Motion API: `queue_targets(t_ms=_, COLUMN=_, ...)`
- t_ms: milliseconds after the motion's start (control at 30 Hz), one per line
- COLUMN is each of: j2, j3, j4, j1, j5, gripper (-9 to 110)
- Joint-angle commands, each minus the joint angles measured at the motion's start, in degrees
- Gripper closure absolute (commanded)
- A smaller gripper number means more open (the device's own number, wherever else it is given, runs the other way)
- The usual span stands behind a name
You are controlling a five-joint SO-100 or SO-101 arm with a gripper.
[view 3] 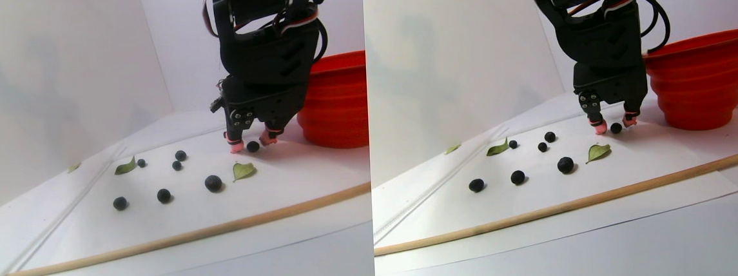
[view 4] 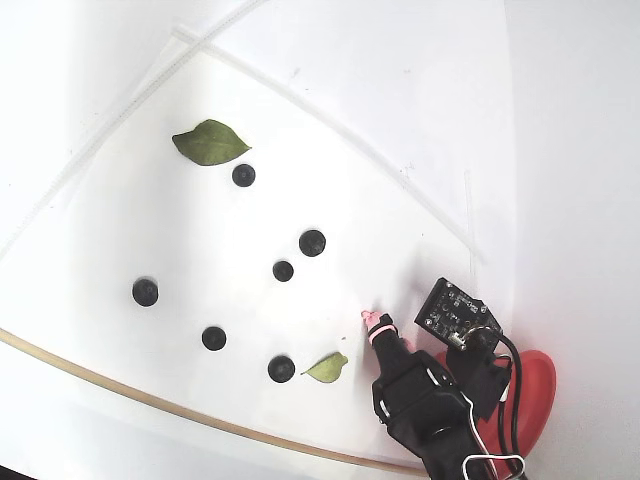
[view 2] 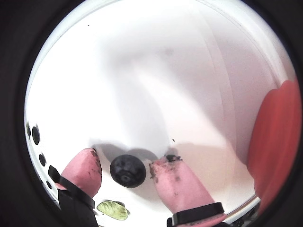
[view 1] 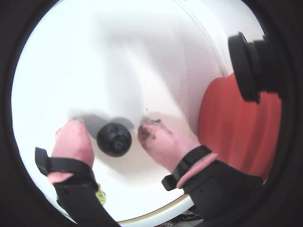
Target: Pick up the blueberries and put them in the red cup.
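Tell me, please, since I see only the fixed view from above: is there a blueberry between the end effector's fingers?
Observer: Yes. In both wrist views one blueberry lies on the white surface between the pink fingertips of the end effector.
Operator: Is it gripped?
Observer: Not yet. A wrist view shows a narrow gap on each side of it, so the jaws stand open.
Operator: Are the tips down at the surface?
Observer: The stereo pair view shows them at berry height, at or just above the surface, with the red cup upright close beside them.
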Motion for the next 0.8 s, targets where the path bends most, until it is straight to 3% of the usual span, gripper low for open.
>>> queue_targets(t_ms=0, j2=0.5, j3=-1.8, j4=-1.4, j1=-0.4, j5=-0.4, gripper=80)
queue_targets(t_ms=767, j2=-2.0, j3=-2.5, j4=-3.2, j1=0.0, j5=-0.7, gripper=86)
